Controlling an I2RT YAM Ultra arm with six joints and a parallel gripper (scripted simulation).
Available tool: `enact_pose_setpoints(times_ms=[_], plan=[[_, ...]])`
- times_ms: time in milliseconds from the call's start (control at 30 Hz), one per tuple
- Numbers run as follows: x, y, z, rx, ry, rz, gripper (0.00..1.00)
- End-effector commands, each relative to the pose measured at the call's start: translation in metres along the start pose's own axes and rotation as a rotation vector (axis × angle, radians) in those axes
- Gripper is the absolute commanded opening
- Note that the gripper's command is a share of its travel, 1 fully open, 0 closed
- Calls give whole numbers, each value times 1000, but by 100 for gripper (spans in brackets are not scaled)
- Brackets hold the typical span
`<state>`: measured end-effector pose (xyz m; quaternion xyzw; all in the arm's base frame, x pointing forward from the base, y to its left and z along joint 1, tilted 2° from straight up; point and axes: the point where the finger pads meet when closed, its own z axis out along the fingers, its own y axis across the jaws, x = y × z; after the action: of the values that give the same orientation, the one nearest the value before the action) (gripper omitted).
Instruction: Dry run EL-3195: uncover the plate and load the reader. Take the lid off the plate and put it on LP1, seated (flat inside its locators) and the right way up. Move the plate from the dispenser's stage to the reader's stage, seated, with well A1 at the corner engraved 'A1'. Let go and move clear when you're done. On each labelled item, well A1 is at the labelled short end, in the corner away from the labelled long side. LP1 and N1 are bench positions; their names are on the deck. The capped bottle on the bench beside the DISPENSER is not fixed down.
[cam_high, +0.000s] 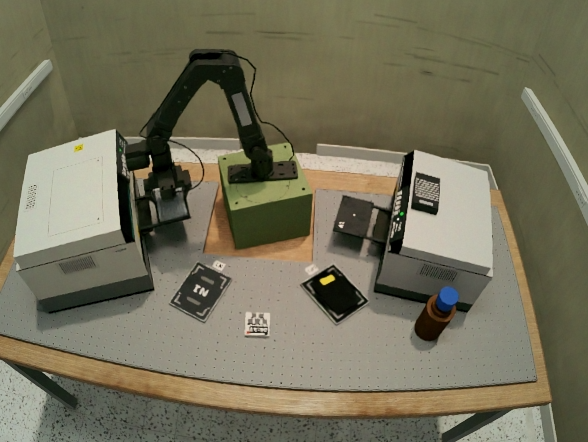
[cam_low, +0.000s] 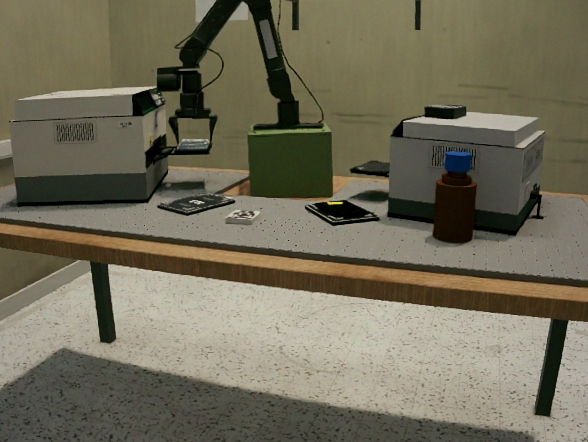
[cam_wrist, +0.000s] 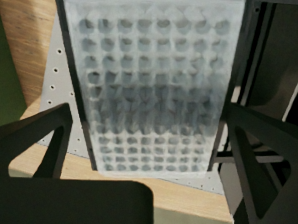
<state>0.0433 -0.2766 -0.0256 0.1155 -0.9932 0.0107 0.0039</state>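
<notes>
The clear multi-well plate (cam_wrist: 157, 90) lies on the stage of the reader (cam_high: 75, 215), the left machine, and also shows in the top and exterior views (cam_high: 169, 206) (cam_low: 194, 145). My gripper (cam_wrist: 149, 111) hangs just above it, open, with one finger on each side of the plate and a small gap at both sides. It also shows in the top and exterior views (cam_high: 165, 197) (cam_low: 193, 131). The dark lid (cam_high: 334, 295) (cam_low: 341, 211) with a yellow label lies flat on LP1, right of centre. The dispenser's stage (cam_high: 356, 216) is bare. I cannot read the plate's label or corner.
The N1 pad (cam_high: 201, 291) lies front left of the green arm pedestal (cam_high: 265, 200). A small patterned tile (cam_high: 257, 324) lies between the pads. The brown bottle with a blue cap (cam_high: 436, 314) stands in front of the dispenser (cam_high: 440, 225).
</notes>
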Motion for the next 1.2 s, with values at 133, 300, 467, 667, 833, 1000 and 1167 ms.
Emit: enact_pose_setpoints(times_ms=[133,300,467,667,833,1000,1167], plan=[[1,-12,-26,45,-14,10,100],[1,-12,-30,45,-14,10,100],[1,-11,-37,45,-14,10,100],[1,-11,-45,45,-14,10,100],[1,-11,-49,45,-14,10,100],[1,-11,-56,45,-14,10,100],[1,-10,-63,45,-14,10,100]])
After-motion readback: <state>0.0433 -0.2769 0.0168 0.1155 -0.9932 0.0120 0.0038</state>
